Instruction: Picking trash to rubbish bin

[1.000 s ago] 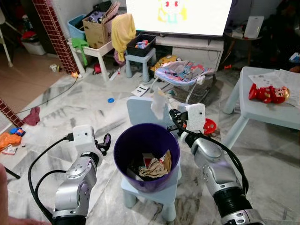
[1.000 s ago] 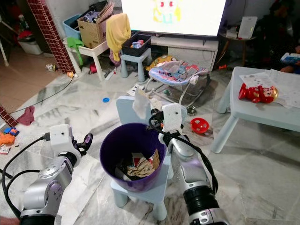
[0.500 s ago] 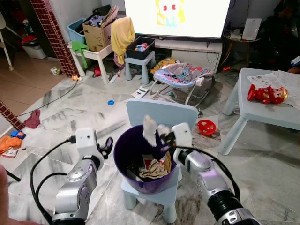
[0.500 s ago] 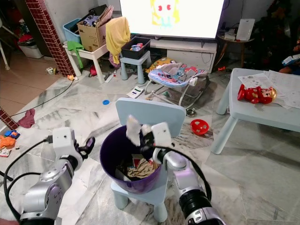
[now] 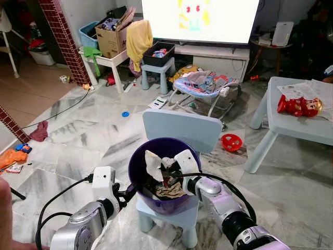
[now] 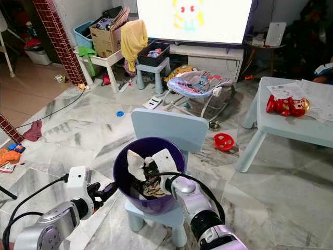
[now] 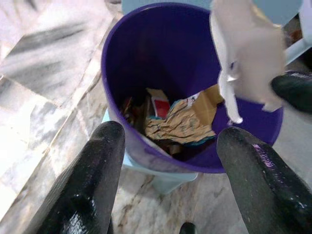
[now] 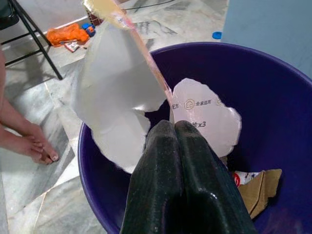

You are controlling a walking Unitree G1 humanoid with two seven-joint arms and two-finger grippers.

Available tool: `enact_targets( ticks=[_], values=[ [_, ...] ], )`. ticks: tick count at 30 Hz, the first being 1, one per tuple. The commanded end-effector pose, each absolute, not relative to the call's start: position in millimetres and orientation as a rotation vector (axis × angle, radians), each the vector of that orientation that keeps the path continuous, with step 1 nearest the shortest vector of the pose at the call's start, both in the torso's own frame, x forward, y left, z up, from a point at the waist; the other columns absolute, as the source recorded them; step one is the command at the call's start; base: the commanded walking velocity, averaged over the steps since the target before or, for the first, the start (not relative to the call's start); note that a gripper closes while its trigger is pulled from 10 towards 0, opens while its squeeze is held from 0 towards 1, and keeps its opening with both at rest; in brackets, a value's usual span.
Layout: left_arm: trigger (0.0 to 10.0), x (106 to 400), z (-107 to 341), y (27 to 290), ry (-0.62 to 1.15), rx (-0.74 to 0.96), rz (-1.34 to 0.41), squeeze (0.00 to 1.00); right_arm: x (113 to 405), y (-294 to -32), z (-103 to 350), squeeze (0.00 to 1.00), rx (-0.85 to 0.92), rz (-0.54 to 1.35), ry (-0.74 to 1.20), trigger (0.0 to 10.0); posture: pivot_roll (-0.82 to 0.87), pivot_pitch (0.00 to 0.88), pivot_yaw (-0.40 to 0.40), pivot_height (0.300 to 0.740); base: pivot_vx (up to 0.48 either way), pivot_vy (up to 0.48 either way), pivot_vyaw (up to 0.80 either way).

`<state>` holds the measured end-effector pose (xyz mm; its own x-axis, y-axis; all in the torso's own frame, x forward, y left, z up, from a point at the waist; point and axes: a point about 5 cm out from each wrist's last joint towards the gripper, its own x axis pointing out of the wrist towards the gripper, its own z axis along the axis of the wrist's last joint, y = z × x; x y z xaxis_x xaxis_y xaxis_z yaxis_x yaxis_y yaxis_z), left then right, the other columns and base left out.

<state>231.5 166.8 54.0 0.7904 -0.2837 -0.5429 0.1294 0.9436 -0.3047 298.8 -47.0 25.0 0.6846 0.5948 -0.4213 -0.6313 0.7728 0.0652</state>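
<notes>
torn paper held over the purple bin

the right gripper (image 8: 175,127) is reached in over the rim of the purple bin (image 5: 136,165), its jaws pressed together on a torn white paper (image 5: 153,163). the paper is pinched at its lower edge and stands up from the jaws in two ragged flaps, one plain, one printed with small marks (image 8: 204,117). directly below the jaws, crumpled brown paper and red-and-white packaging (image 7: 183,119) are lying at the bottom of the bin. the bin is set on the seat of a pale blue chair (image 5: 179,127), whose back rises beyond the jaws. the left gripper (image 7: 168,190) is held just outside the bin's near wall, its jaws spread wide apart and closed on nothing, with the bin's opening framed between them. a person's bare feet (image 8: 29,141) are seen on the marble floor (image 5: 78,135) beside the bin.
</notes>
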Motion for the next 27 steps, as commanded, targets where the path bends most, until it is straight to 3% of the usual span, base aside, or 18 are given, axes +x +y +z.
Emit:
enact_targets(
  ticks=[1,11,17,22,27],
  values=[
    [10.0,235,60,168,0.61,-0.241,-0.233,0.0,302,-42,29,1.0,-0.101,0.708,0.424,10.0,0.13,0.0,0.027,0.74,0.0,0.0,0.0],
    [10.0,235,60,168,0.616,-0.235,-0.239,0.0,305,-46,33,1.0,-0.067,0.688,0.385,10.0,0.13,0.0,0.027,0.74,0.0,0.0,0.0],
    [10.0,245,73,166,0.523,-0.156,-0.221,0.0,324,-56,61,1.0,-0.023,0.573,0.217,10.0,0.13,0.0,0.023,0.74,0.0,0.0,0.0],
    [10.0,269,105,164,0.311,-0.098,-0.146,0.0,343,-88,111,1.0,-0.021,0.406,-0.044,10.0,0.1,0.0,0.022,0.74,0.0,0.0,0.0],
    [10.0,286,131,160,0.153,-0.066,-0.098,0.0,343,-126,144,1.0,-0.008,0.246,-0.188,10.0,0.07,0.0,0.018,0.74,0.0,0.0,0.0]
  ],
)
